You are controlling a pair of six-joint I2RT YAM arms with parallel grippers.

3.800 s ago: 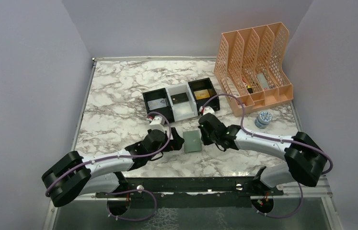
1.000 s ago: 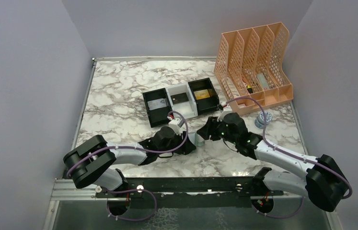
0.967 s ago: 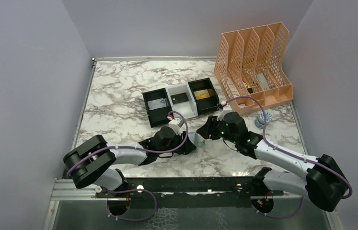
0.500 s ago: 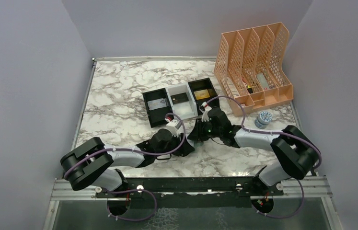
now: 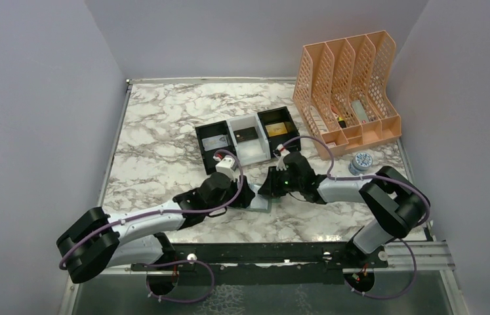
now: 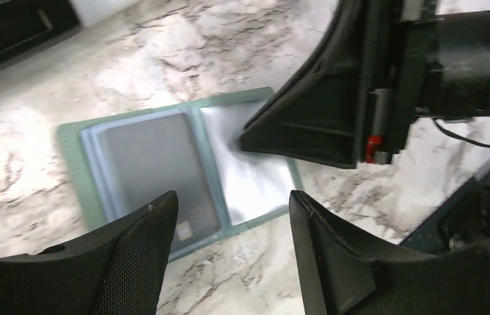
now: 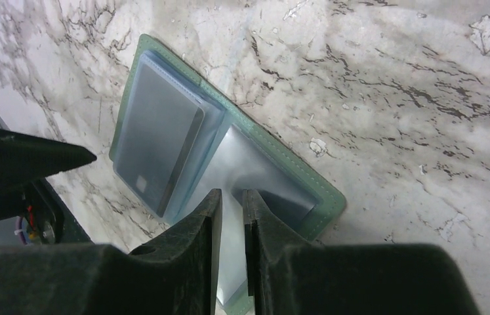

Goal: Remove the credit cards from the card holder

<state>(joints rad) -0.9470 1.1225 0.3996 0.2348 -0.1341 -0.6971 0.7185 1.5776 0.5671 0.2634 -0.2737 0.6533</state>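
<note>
my right gripper pinched narrow on card holder pocket, lower centre | left gripper hung wide over dark card | i judged: pin holder, pull card by edge

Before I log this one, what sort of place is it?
Probably a lab test cell staged as a desk: a marble-look table boxed in by plain grey walls, with an orange file rack and a black-and-white tray.
</note>
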